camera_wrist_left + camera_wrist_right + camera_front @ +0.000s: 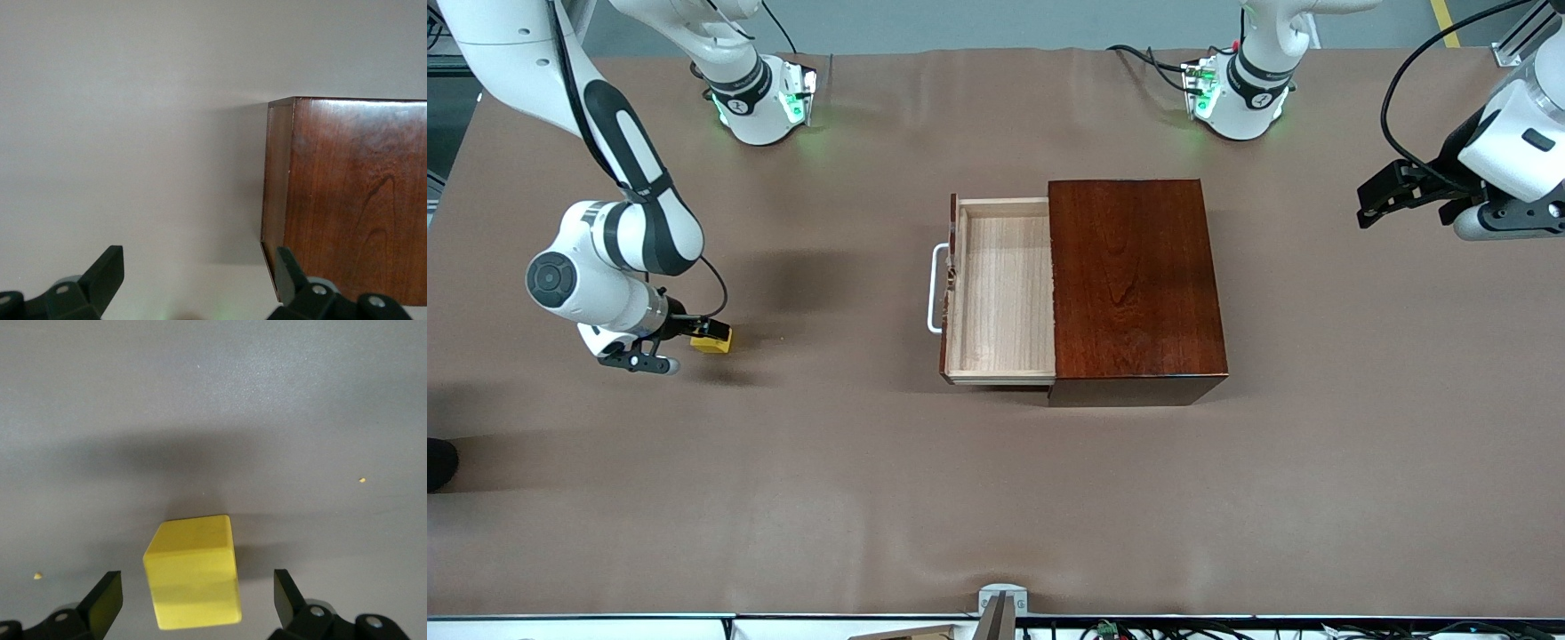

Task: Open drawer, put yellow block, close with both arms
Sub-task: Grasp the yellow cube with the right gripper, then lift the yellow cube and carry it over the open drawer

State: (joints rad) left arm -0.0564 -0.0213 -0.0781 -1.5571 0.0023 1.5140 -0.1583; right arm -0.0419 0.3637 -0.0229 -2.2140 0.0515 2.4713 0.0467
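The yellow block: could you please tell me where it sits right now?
The yellow block rests on the table toward the right arm's end, between the open fingers of the right hand, well apart from the open drawer.

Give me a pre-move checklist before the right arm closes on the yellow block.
1. Drawer pulled out of the box, tray bare: ok.
2. Right gripper jaws open: ok.
3. Yellow block lies between the jaws, gaps on both sides: ok.
4. Block sits square to the jaws: not ok, it looks slightly turned.
5. Block resting on the table, toward the right arm's end: ok.
6. Left gripper open, waiting clear by the box's end, away from the drawer: ok.
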